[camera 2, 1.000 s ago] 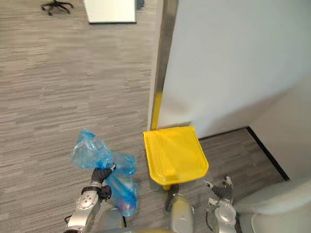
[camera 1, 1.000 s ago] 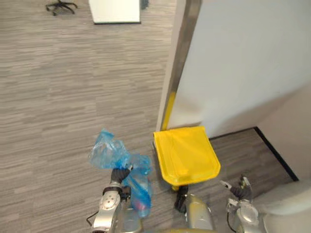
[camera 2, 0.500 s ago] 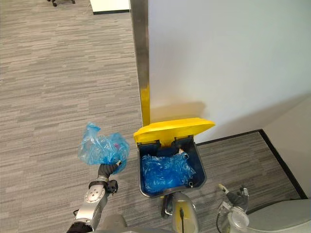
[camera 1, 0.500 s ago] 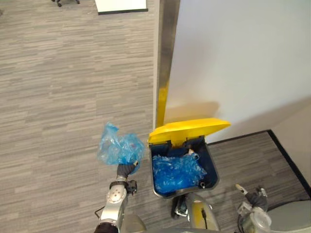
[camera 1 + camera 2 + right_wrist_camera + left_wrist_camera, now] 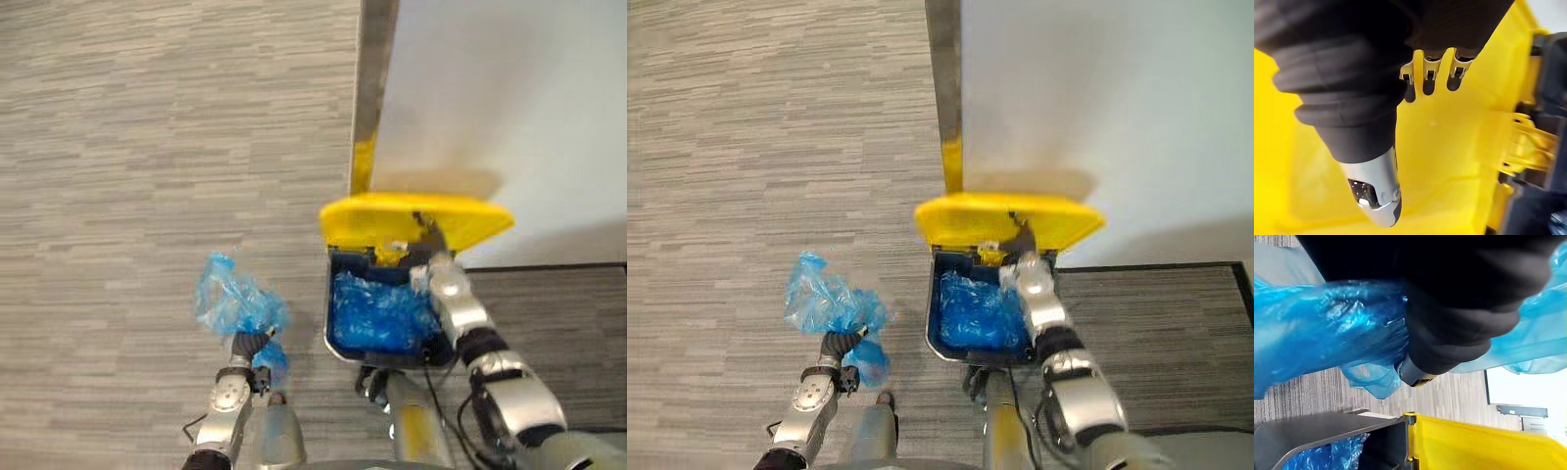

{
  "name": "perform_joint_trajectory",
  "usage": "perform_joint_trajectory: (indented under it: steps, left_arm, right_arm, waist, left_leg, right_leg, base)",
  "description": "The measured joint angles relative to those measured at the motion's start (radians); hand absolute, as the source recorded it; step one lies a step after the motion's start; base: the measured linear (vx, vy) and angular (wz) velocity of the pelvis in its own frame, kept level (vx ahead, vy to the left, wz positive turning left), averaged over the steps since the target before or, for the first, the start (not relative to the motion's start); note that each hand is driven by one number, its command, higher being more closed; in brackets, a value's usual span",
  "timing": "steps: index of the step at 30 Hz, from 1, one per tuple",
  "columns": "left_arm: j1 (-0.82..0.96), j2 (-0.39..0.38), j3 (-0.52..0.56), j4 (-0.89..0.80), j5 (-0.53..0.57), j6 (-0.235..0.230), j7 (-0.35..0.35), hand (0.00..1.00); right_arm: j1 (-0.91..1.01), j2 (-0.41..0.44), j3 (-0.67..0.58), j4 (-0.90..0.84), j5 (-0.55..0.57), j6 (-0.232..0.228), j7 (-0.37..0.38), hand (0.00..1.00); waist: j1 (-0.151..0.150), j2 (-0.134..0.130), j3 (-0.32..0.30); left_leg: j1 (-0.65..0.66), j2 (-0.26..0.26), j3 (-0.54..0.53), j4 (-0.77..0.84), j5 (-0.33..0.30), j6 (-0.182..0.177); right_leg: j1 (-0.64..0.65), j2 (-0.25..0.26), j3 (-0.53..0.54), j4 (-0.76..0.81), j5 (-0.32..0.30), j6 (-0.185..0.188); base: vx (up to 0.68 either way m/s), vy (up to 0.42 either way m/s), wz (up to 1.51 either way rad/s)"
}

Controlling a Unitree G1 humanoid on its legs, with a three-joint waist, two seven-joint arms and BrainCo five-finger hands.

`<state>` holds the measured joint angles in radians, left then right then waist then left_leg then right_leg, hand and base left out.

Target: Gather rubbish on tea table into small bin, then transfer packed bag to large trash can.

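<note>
Bag: blue bag (image 5: 233,304) clenched in left robot hand (image 5: 247,345).
Can: open trash can (image 5: 329,323) just right of that hand.
Lid: yellow lid (image 5: 392,217) propped by flat-fingered right robot hand (image 5: 438,280).

Grey striped carpet (image 5: 147,147); white wall (image 5: 509,88) w/ metal edge strip (image 5: 377,78); black base line (image 5: 568,265)

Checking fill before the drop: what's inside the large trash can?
Crumpled blue plastic fills the open trash can under its raised yellow lid, which the right hand props. Whatever lies beneath it is covered. The left hand holds the blue bag outside.
</note>
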<state>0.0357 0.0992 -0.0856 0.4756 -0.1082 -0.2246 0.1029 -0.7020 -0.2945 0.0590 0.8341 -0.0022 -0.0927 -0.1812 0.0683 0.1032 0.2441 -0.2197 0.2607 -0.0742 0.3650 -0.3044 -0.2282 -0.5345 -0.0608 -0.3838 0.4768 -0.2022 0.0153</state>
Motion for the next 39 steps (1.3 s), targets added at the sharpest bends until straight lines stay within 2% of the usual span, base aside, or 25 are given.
perform_joint_trajectory:
  steps: [2,5,9,12,16,20,21,23,25,28,30,35,36,39]
  left_arm:
    - [-0.012,0.004,-0.003,-0.003,-0.01,-0.006,0.009,1.0]
    - [-0.056,0.01,-0.035,-0.021,-0.034,-0.016,0.011,1.0]
    - [-0.074,0.024,-0.139,-0.153,-0.059,-0.027,0.005,1.0]
    - [-0.092,0.022,-0.214,-0.228,-0.087,-0.04,-0.015,1.0]
    - [-0.147,0.021,-0.362,-0.293,-0.121,-0.047,-0.037,1.0]
    - [-0.331,-0.015,-0.443,-0.304,-0.138,-0.048,-0.032,1.0]
    - [-0.416,-0.032,-0.461,-0.283,-0.138,-0.053,-0.029,1.0]
    - [-0.514,-0.061,-0.474,-0.236,-0.138,-0.07,-0.01,1.0]
    - [-0.543,-0.069,-0.473,-0.209,-0.137,-0.075,0.002,1.0]
    - [-0.641,-0.088,-0.468,-0.031,-0.129,-0.075,0.029,1.0]
    - [-0.691,-0.098,-0.459,0.143,-0.094,-0.053,0.038,1.0]
    - [-0.747,-0.098,-0.417,0.346,-0.017,-0.008,0.068,1.0]
    - [-0.772,-0.1,-0.409,0.379,-0.001,-0.002,0.074,0.0]
    - [-0.811,-0.109,-0.336,0.447,0.031,0.014,0.082,0.0]
  right_arm:
    - [-0.047,-0.042,0.019,0.009,0.0,0.009,-0.001,0.0]
    - [-0.123,-0.085,0.071,0.009,-0.001,0.011,-0.004,0.0]
    - [-0.184,-0.091,0.132,0.02,-0.009,0.031,-0.01,0.0]
    - [-0.238,-0.093,0.158,0.061,-0.04,0.039,0.004,0.0]
    - [-0.304,-0.103,0.189,0.13,-0.052,0.061,0.013,0.0]
    - [-0.358,-0.107,0.193,0.129,-0.07,0.065,0.016,0.0]
    - [-0.374,-0.114,0.193,0.129,-0.07,0.065,0.016,0.0]
    - [-0.403,-0.116,0.202,0.128,-0.07,0.065,0.016,0.0]
    - [-0.426,-0.117,0.222,0.123,-0.07,0.065,0.018,0.0]
    - [-0.473,-0.14,0.23,0.083,-0.07,0.064,0.023,0.0]
    - [-0.495,-0.166,0.234,0.042,-0.07,0.051,0.023,0.0]
    - [-0.54,-0.192,0.275,-0.014,-0.07,0.024,0.028,0.0]
    - [-0.542,-0.208,0.276,-0.039,-0.069,0.019,0.027,0.0]
    - [-0.542,-0.223,0.307,-0.098,-0.063,0.011,0.01,0.0]
  waist:
    - [0.0,-0.002,0.007]
    - [-0.005,0.0,0.054]
    - [-0.006,-0.002,0.089]
    - [-0.026,-0.001,0.126]
    - [-0.037,0.001,0.132]
    - [-0.061,0.027,0.172]
    - [-0.075,0.024,0.191]
    - [-0.085,0.024,0.203]
    - [-0.092,0.023,0.206]
    - [-0.126,0.024,0.267]
    - [-0.148,0.024,0.277]
    - [-0.165,0.018,0.284]
    - [-0.165,0.019,0.286]
    - [-0.165,0.007,0.294]
  left_leg:
    - [-0.02,0.0,-0.003,0.003,0.001,-0.002]
    - [-0.03,-0.002,0.006,0.034,0.0,0.0]
    - [-0.014,-0.014,0.005,0.062,-0.005,0.004]
    - [-0.01,-0.022,-0.004,0.082,-0.014,0.01]
    - [-0.011,-0.032,-0.025,0.066,-0.02,0.003]
    - [-0.047,-0.032,-0.034,0.157,-0.044,0.021]
    - [-0.05,-0.037,-0.026,0.151,-0.045,0.02]
    - [-0.044,-0.041,-0.005,0.125,-0.043,0.018]
    - [-0.048,-0.048,-0.001,0.132,-0.043,0.019]
    - [-0.065,-0.046,0.008,0.165,-0.051,0.034]
    - [-0.097,-0.049,0.037,0.163,-0.055,0.04]
    - [-0.152,-0.041,0.064,0.199,-0.063,0.044]
    - [-0.175,-0.037,0.07,0.211,-0.069,0.045]
    - [-0.228,-0.03,0.083,0.244,-0.083,0.044]
  right_leg:
    - [-0.015,0.0,-0.003,-0.009,0.009,-0.008]
    - [-0.016,-0.001,0.002,-0.005,0.018,-0.011]
    - [-0.012,-0.014,0.008,0.013,0.019,-0.012]
    - [0.006,-0.024,0.005,0.021,0.019,-0.012]
    - [0.007,-0.028,0.003,0.007,0.025,-0.008]
    - [0.001,-0.021,0.0,0.014,0.04,-0.018]
    - [0.0,-0.025,0.01,0.01,0.049,-0.008]
    - [-0.012,-0.024,0.034,-0.006,0.059,0.005]
    - [-0.027,-0.018,0.042,-0.014,0.07,-0.004]
    - [-0.033,-0.004,0.058,-0.02,0.083,-0.001]
    - [-0.071,-0.003,0.071,-0.036,0.104,0.003]
    - [-0.139,0.013,0.095,-0.042,0.126,-0.008]
    - [-0.157,0.016,0.096,-0.039,0.13,-0.012]
    - [-0.21,0.016,0.11,-0.018,0.132,-0.012]
  base:
    - [-0.05,-0.03,0.05]
    - [-0.04,0.007,-0.09]
    - [0.0,0.0,0.0]
    - [-0.04,0.014,0.06]
    - [-0.06,0.001,0.09]
    - [-0.04,0.012,-0.07]
    - [-0.12,0.03,-0.05]
    - [-0.09,0.017,-0.17]
    - [-0.01,0.022,-0.28]
    - [-0.02,0.026,-0.27]
    - [-0.02,0.041,-0.28]
    - [0.04,0.025,-0.24]
    - [0.03,0.01,-0.12]
    - [0.0,0.009,-0.14]
